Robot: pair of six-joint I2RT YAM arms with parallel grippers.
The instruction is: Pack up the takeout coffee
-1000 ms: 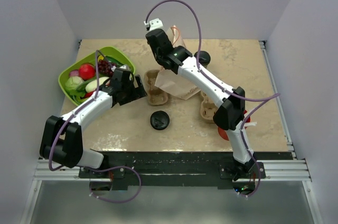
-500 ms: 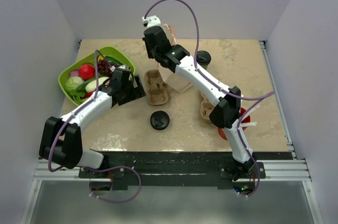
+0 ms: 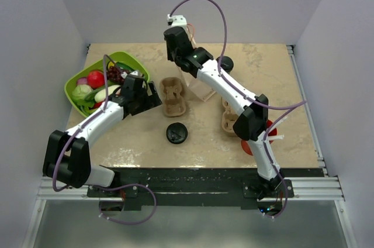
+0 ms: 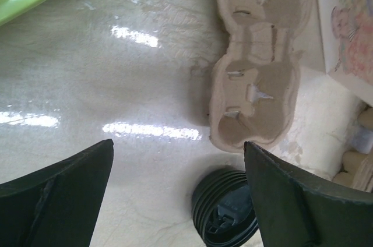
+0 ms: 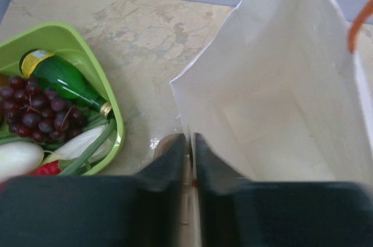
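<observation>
Wide-open, empty left gripper; right gripper pinched on the paper bag.
A cup carrier lies just ahead of the left gripper, untouched. The bag's rim sits between the right jaws; the takeout coffee stands to that gripper's right, apart.

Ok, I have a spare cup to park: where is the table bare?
Widest free patch: the table's far right, between the far black lid and the right edge. Also the near strip between the left arm and the loose black lid. Crowded: the middle, with the left cup carrier, the paper bag and the right cup carrier.
</observation>
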